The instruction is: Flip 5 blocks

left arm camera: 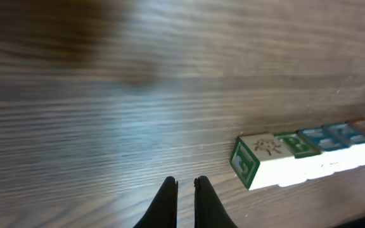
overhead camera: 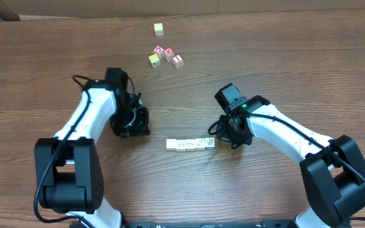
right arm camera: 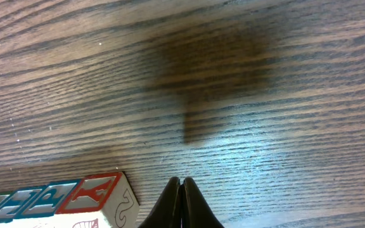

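A row of several pale blocks (overhead camera: 191,144) with line drawings on top lies at the table's front middle. In the left wrist view the blocks (left arm camera: 277,161) show green, blue and red side faces, to the right of my fingers. The right wrist view has the blocks (right arm camera: 87,201) at the bottom left. My left gripper (overhead camera: 139,128) (left arm camera: 185,189) hangs shut over bare wood, well left of the row, holding nothing. My right gripper (overhead camera: 219,132) (right arm camera: 181,185) is shut and empty, low over the table just beyond the row's right end.
Near the far edge lie a lone yellow cube (overhead camera: 159,28) and a small cluster: one yellow cube (overhead camera: 154,60) and red-faced letter cubes (overhead camera: 169,54). The wooden table (overhead camera: 284,69) stretches around both arms.
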Action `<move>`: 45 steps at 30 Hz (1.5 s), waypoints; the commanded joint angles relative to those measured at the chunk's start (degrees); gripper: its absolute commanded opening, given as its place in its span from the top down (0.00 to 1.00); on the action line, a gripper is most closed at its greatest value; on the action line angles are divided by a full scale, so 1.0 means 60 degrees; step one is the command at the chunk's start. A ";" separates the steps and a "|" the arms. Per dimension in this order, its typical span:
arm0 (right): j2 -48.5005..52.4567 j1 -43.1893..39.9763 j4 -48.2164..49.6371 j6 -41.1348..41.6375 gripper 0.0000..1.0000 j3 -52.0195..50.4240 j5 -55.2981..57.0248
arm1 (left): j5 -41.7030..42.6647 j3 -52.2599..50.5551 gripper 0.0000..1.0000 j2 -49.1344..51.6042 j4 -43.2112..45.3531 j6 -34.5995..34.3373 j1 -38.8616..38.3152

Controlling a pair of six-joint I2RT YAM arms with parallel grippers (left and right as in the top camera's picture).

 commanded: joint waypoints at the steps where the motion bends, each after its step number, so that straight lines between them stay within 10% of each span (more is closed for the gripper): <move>1: 0.0022 0.0004 0.0007 -0.0036 0.96 -0.0044 -0.0018 | 0.0025 -0.0262 0.96 -0.0244 0.0197 0.0025 -0.0455; 17: 0.0022 0.0004 0.0113 -0.0036 0.96 -0.0044 -0.0062 | -0.1891 -0.0645 0.96 -0.0240 0.0397 -0.1650 -0.1938; 45: 0.0026 0.0444 0.0291 -0.0004 0.96 -0.0044 -0.0160 | -0.0448 -0.1147 0.96 -0.0244 0.1457 -0.1614 -0.1945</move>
